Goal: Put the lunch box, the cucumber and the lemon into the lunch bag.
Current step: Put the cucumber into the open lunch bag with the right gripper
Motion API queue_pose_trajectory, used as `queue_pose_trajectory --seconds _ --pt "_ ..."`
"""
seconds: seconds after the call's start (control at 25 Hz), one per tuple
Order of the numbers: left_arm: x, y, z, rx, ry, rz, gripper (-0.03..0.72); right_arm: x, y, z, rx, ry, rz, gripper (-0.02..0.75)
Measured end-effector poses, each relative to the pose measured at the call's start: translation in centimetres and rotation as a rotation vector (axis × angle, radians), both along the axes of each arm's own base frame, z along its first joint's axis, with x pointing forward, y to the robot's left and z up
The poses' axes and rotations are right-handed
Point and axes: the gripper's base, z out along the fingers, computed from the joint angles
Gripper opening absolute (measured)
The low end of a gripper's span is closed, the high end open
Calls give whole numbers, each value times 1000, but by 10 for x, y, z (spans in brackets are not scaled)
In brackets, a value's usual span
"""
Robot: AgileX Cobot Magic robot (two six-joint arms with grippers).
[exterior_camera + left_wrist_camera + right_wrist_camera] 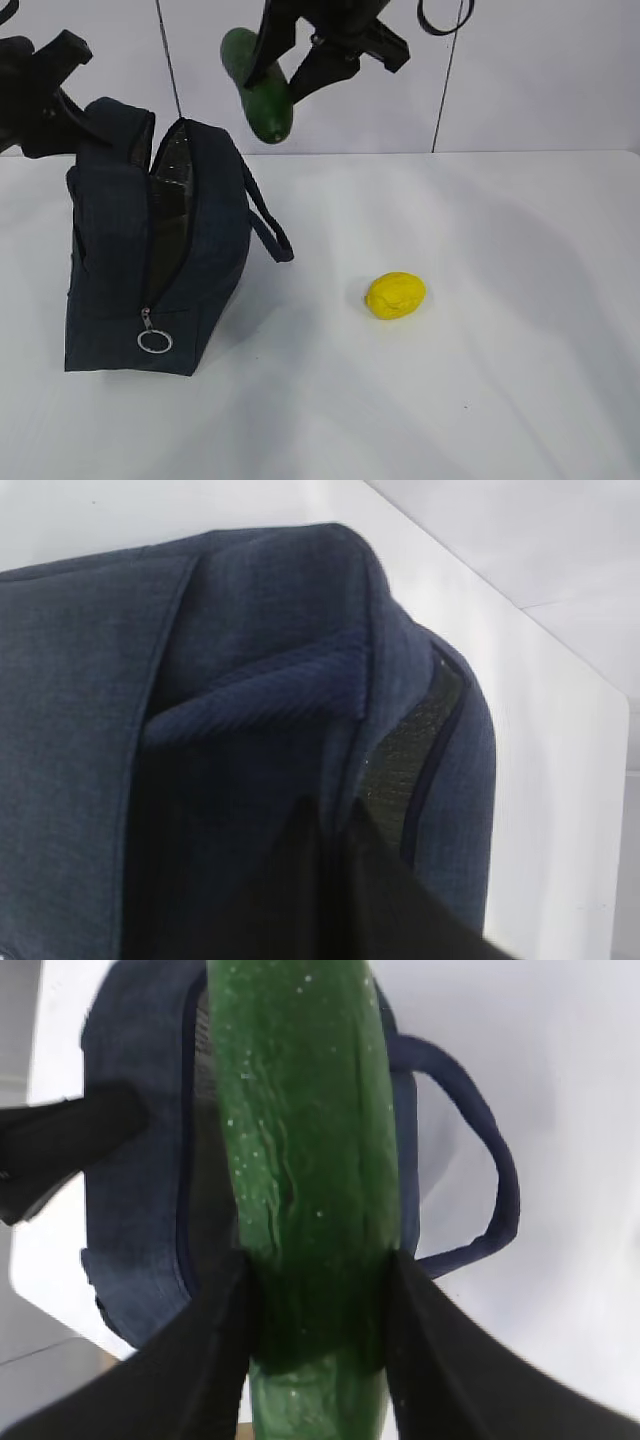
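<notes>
The dark navy lunch bag (150, 250) stands at the left, its zipper open and the silver lining showing. My left gripper (335, 825) is shut on the bag's fabric near the far top edge and holds that side up. My right gripper (285, 75) is shut on the dark green cucumber (258, 85) and holds it in the air above and to the right of the bag's opening. In the right wrist view the cucumber (300, 1150) hangs over the open bag (130, 1190). The yellow lemon (395, 295) lies on the table right of the bag. The lunch box is not in view.
The bag's loop handle (268, 225) hangs out to the right toward the lemon. A silver ring pull (154, 341) hangs low on the bag's front. The white table (500, 380) ends at a white wall behind.
</notes>
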Motion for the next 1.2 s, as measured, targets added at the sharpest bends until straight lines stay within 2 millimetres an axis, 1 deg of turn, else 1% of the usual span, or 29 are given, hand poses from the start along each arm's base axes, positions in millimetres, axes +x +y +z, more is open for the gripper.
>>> queue_pose_trajectory --seconds 0.08,0.24,0.44,0.52,0.72,0.96,1.2 --pt "0 -1 1 -15 1 6 -6 -7 11 -2 -41 -6 1 305" --pt "1 -2 2 -49 -4 11 -6 -19 30 -3 -55 0 25 305" --pt "1 -4 4 -67 -14 7 -6 -25 41 -5 -58 9 42 305" --pt "1 -4 4 -70 -15 7 -6 -25 45 -11 -65 23 47 305" --pt "1 -4 4 -72 -22 -2 -6 -17 59 -36 -79 49 55 305" --pt "1 -6 6 -92 -37 -15 -6 -10 71 -51 -57 19 40 305" --pt "2 -6 6 -93 -42 -19 -6 -3 78 -76 -76 50 38 305"
